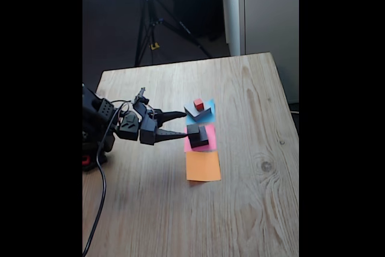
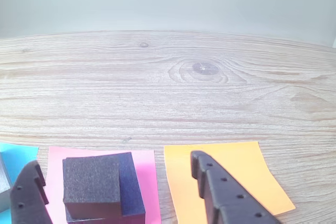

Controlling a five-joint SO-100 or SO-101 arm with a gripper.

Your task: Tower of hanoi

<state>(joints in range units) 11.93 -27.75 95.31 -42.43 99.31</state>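
Table: a pale wooden table [image 1: 240,209] with clear grain and a knot, seen from above at an angle in the fixed view.
Paper squares: 3 lie in a row on the wood, a blue paper square [image 1: 209,108] farthest from the camera, a pink paper square [image 1: 210,132] in the middle, an orange paper square [image 1: 203,166] nearest.
Wide grey block [image 1: 197,112]: flat on the blue paper, with the tiny red cube [image 1: 198,104] sitting on top of it.
Medium black block [image 2: 132,184]: on the pink paper, with the small dark grey block [image 2: 92,181] stacked on it, set toward 1 corner.
Arm: black, entering from the left of the fixed view, with a cable trailing toward the near table edge.
Gripper [image 1: 186,126]: its 2 fingers are spread apart and hold nothing; in the wrist view 1 finger stands left of the 2-block stack over the pink and blue papers, the other over the orange paper. The tips seem close to the stack, though whether they touch it is unclear.
Background: a dark tripod [image 1: 150,22] stands behind the table.
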